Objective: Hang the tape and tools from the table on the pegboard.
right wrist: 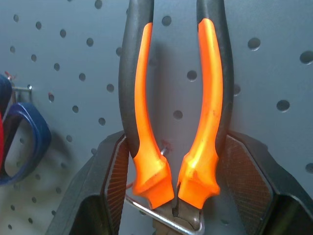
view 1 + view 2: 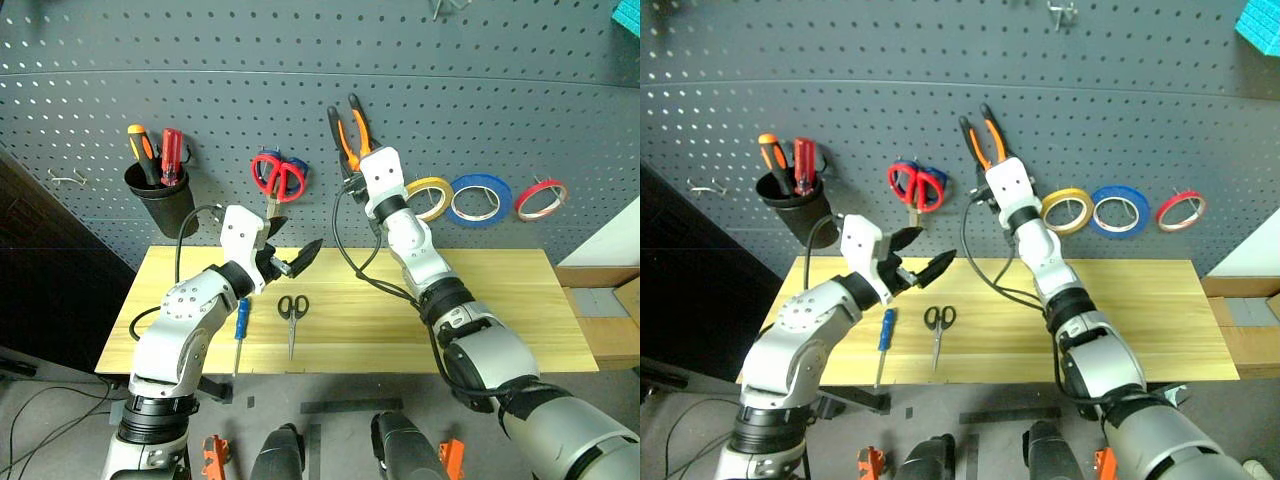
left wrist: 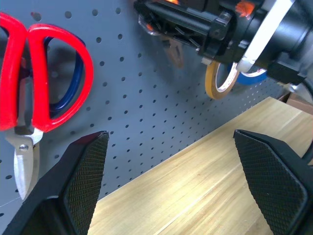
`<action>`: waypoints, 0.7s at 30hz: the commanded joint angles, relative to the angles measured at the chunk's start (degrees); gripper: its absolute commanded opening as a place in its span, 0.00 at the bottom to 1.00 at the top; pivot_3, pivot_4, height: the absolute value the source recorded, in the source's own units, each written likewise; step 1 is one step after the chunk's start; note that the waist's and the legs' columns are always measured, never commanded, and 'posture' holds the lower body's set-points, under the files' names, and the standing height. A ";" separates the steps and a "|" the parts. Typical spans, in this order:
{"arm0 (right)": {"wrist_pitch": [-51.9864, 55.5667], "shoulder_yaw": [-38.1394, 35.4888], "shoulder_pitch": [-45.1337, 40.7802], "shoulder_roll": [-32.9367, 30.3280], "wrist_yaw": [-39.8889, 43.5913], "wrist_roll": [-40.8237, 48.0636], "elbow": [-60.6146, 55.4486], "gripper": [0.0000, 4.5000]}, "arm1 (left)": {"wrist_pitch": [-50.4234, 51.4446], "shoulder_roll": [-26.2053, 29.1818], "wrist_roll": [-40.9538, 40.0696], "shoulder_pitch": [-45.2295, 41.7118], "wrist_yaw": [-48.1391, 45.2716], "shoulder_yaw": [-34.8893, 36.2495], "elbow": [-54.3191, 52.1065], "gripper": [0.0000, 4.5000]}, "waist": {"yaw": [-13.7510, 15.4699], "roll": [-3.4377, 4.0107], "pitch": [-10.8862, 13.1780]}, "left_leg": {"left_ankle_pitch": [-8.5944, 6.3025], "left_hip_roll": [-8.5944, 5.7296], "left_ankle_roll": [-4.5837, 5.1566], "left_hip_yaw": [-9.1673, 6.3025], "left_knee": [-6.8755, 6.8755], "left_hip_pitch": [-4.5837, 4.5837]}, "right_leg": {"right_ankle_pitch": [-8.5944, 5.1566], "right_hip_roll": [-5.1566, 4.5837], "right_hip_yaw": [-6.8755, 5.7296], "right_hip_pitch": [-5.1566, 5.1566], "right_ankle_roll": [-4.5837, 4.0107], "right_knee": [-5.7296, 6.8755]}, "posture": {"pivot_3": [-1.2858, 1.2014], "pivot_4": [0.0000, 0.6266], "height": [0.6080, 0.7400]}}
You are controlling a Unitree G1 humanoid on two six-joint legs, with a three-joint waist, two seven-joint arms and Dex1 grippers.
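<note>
The orange-and-black pliers (image 2: 350,135) stand handles-up against the dark grey pegboard (image 2: 520,110), with my right gripper (image 1: 176,181) shut on them low on the handles. A metal hook (image 1: 166,220) lies just below the handle ends; I cannot tell whether it carries them. The yellow tape (image 2: 430,197) hangs on the pegboard right of that gripper. On the wooden table (image 2: 480,300) lie the black-handled scissors (image 2: 292,315) and the blue-handled screwdriver (image 2: 241,325). My left gripper (image 2: 293,240) hovers open and empty above them, pointing at the board.
Red-handled scissors (image 2: 278,177) hang on the board just above the left gripper. A black cup (image 2: 160,195) at the left holds orange and red screwdrivers. A blue tape roll (image 2: 480,200) and a red one (image 2: 541,199) hang right of the yellow tape.
</note>
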 commanded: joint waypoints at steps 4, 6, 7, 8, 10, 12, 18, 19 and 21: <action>8.59 -1.42 4.40 1.24 3.09 3.40 -11.16 0.57 | -0.92 -0.22 1.79 0.44 2.09 0.50 0.20 0.97 | 0.06 -0.01 -0.01 | 0.00 0.00 0.00 -0.01 0.01 0.00 | 0.00 0.00 0.00 0.02 0.00 0.00 | 0.51 0.33 1.00; 13.79 -1.15 6.60 1.15 4.46 3.75 -15.24 0.74 | 0.02 -0.28 1.66 0.74 2.62 0.79 0.56 0.97 | 0.05 -0.01 -0.01 | 0.00 0.00 0.00 -0.01 0.01 0.01 | 0.00 0.00 -0.01 0.03 0.00 0.00 | 0.51 0.33 1.00; 16.26 -0.96 8.47 0.99 5.30 4.01 -17.95 0.79 | 0.53 -0.36 1.27 1.14 2.74 1.02 0.77 0.97 | 0.05 -0.02 -0.02 | 0.00 0.00 0.00 -0.01 0.01 0.02 | 0.00 0.00 -0.01 0.03 0.00 0.00 | 0.51 0.33 1.00; 18.49 -0.72 10.06 0.80 6.17 4.16 -20.39 0.87 | 1.02 -0.47 0.91 1.47 2.93 1.25 0.90 0.97 | 0.05 -0.01 -0.01 | 0.00 0.00 0.00 -0.02 0.01 0.02 | 0.00 0.00 -0.02 0.04 0.00 0.00 | 0.51 0.33 1.00; 23.06 -0.35 13.23 0.57 7.68 4.56 -25.38 1.00 | 2.17 -0.84 0.31 2.05 3.65 1.85 1.04 0.98 | 0.06 0.00 -0.01 | 0.00 0.00 0.00 -0.02 0.01 0.00 | 0.00 0.00 -0.01 0.03 0.00 0.00 | 0.51 0.33 1.00; 27.68 0.05 15.98 0.38 9.17 4.89 -30.29 1.00 | 3.26 -1.19 0.00 2.49 4.47 2.40 0.97 0.98 | 0.06 0.00 0.00 | 0.00 0.00 0.00 -0.02 0.03 -0.01 | 0.00 0.00 -0.01 0.02 0.00 0.01 | 0.51 0.33 1.00; 45.14 4.07 26.04 -2.56 20.24 9.50 -50.43 1.00 | 11.10 -2.88 0.24 7.30 9.86 3.17 -0.75 0.98 | -0.12 0.00 -0.01 | 0.00 0.01 0.00 -0.01 0.04 0.05 | -0.03 0.00 -0.01 0.04 0.05 0.02 | 0.50 0.33 1.00; 48.57 5.67 27.92 -4.13 23.42 10.75 -54.29 1.00 | 13.68 -3.17 1.08 8.64 11.66 2.62 -1.02 0.98 | -0.07 0.00 -0.01 | 0.00 0.01 0.00 -0.01 0.05 0.04 | -0.05 0.00 0.00 0.04 0.08 0.01 | 0.50 0.33 1.00; 55.23 8.57 31.63 -7.62 28.96 13.51 -61.86 1.00 | 21.25 -4.10 2.57 10.58 16.03 1.48 -0.92 0.98 | -0.06 0.00 -0.01 | -0.01 0.01 0.00 -0.02 0.05 0.04 | -0.07 0.00 -0.01 0.05 0.11 0.00 | 0.50 0.33 1.00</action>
